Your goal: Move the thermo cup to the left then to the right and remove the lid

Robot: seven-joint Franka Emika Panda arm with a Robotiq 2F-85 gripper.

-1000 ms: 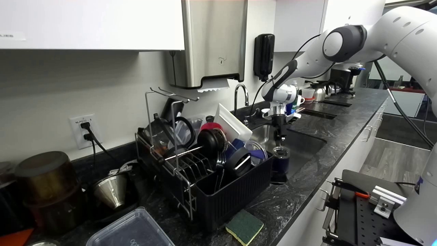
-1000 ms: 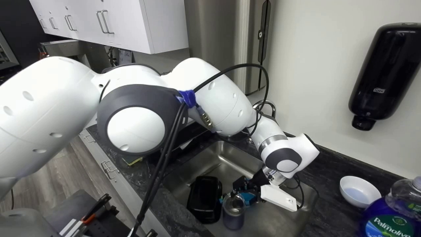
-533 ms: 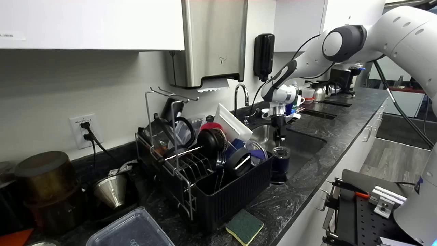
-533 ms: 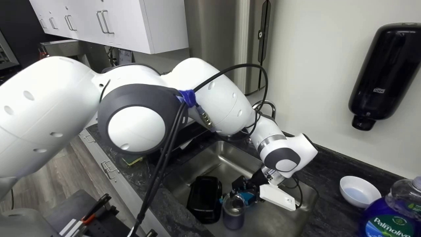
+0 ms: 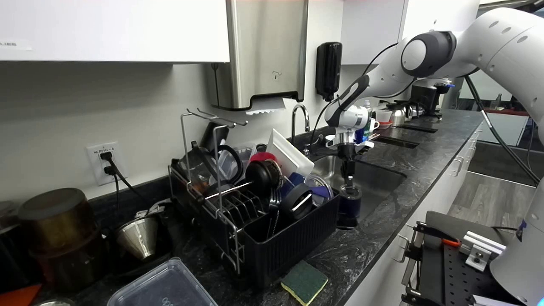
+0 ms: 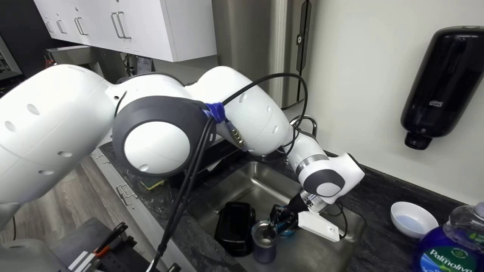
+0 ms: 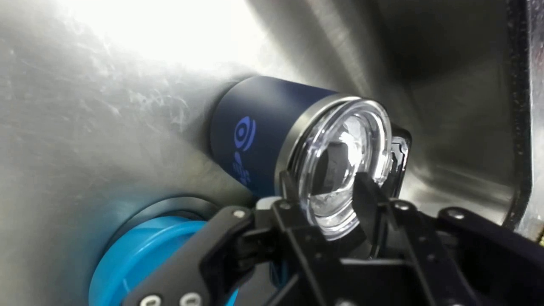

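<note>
Thermo cup [image 7: 265,123] is sitting right below the claw [image 7: 326,187], down in the steel sink [image 7: 85,127], and it's looking upright in both exterior views. It's showing a navy body and a blue logo [image 7: 244,134] in the wrist view. The clear lid [image 7: 340,155] is sitting on top, directly under the claw.

As for the claw itself, its two black fingers [image 7: 366,195] are standing partway apart, so a real gap is showing, with some of that clear plastic peeking through. One of them is lining up near the cup's steel rim [image 7: 295,138], while its partner is hanging over the lid's face. Honestly, I'm not able to tell if either is touching anything, since they're overlapping the lid from that angle.

Other stuff nearby: a bright blue round thing [image 7: 136,255] is lying in the sink beneath the claw, partly hiding behind it. A glossy black container [image 6: 234,226] is sitting just past the cup from the claw. In an exterior view, a black dish rack [image 5: 293,244] is standing left of the claw, and a green and yellow sponge [image 5: 304,280] is lying right beside the rack. In an exterior view, a white bowl [image 6: 414,219] is sitting well off to the claw's right, with a Palmolive bottle [image 6: 450,245] standing beyond.
</note>
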